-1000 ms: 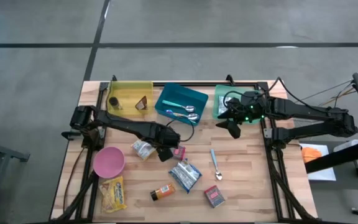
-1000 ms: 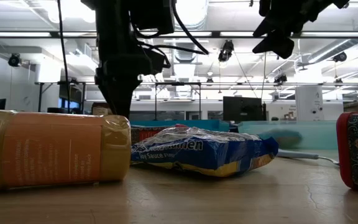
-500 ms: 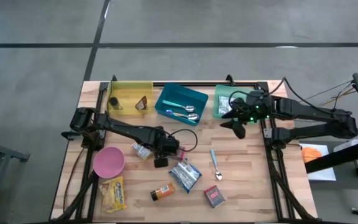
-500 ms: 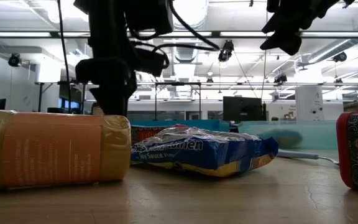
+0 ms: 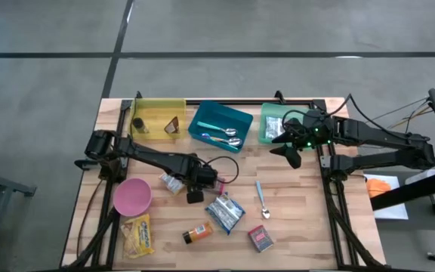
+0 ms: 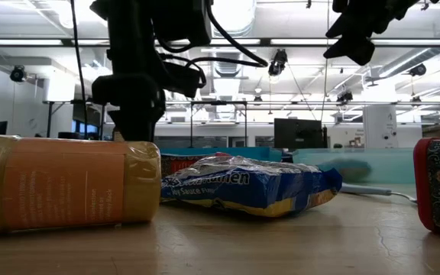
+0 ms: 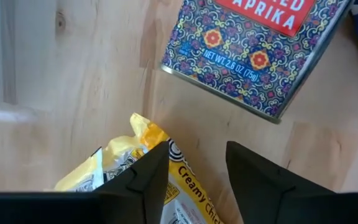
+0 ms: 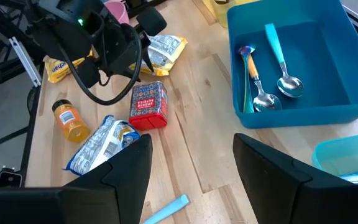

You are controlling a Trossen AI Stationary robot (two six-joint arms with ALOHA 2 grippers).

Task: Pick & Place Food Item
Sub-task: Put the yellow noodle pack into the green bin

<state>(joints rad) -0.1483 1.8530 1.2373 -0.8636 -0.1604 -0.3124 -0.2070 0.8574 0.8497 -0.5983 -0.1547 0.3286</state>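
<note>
A yellow-and-white food packet [image 5: 172, 181] marked "Creamy" [image 7: 126, 155] lies flat on the wooden table, left of centre. My left gripper [image 5: 195, 195] points down over its right end, open. In the left wrist view, the packet's corner reaches into the gap of that gripper [image 7: 197, 149]. A red paprika tin [image 7: 253, 56] lies just beyond it. My right gripper [image 5: 285, 156] hangs open and empty high over the table, in front of the green bin [image 5: 264, 136]. My left gripper stands from above over the packet's corner [image 7: 182, 171], one finger [image 7: 151, 177] over the packet and the other [image 7: 260, 180] over bare wood. I cannot tell whether either finger touches it. The packet lies flat on the table.
At the far edge stand a yellow bin [image 5: 157, 106], a blue bin [image 5: 225, 113] with spoons, and the green bin. A pink bowl [image 5: 132, 196], a blue ramen packet [image 5: 223, 211], an orange bottle [image 5: 197, 234], a second red tin [image 5: 260, 239], a yellow bag [image 5: 138, 234] and a spoon [image 5: 262, 200] lie around.
My left gripper has rolled about its own pointing line while staying over the packet's right end. My right gripper has drawn back a little toward the table's right edge and slightly up. Nothing on the table has moved.
</note>
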